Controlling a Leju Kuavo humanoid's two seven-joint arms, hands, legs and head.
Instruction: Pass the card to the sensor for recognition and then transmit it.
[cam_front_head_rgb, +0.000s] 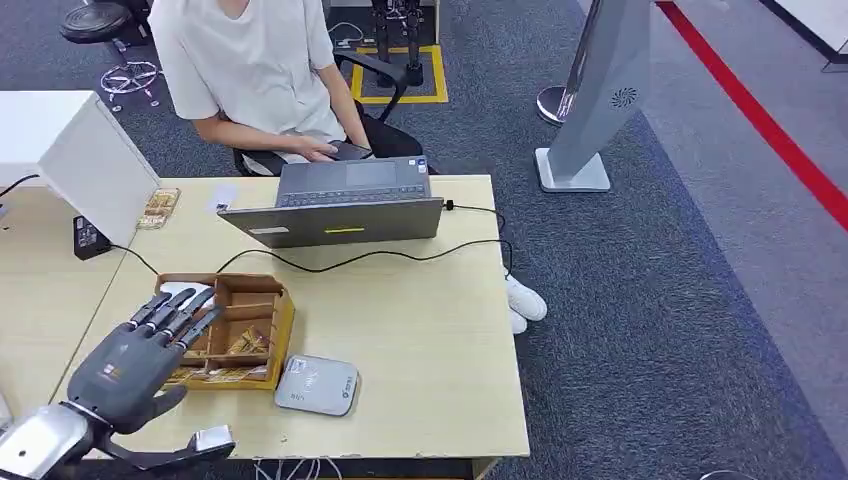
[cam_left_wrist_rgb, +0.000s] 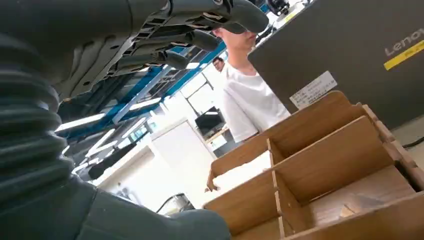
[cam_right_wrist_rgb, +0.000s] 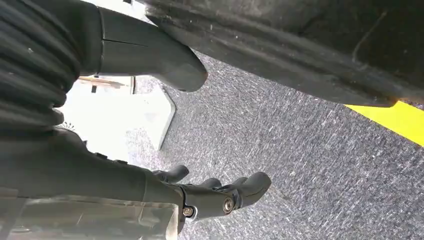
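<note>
The left hand (cam_front_head_rgb: 140, 362) hovered over the wooden box (cam_front_head_rgb: 262, 330), fingers (cam_front_head_rgb: 175, 310) spread and empty. The right hand (cam_right_wrist_rgb: 150, 145) hung over carpet, fingers apart, holding nothing.

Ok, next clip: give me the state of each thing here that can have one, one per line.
Left hand: open, fingers spread, hovering over the wooden box, holding nothing.
Right hand: fingers loosely curled, holding nothing, above the carpet.
Wooden box: open-topped, upright, cards lying in its compartments.
Sensor: flat on the table beside the box, nothing on it.
Laptop: lid open, facing the seated person.
</note>
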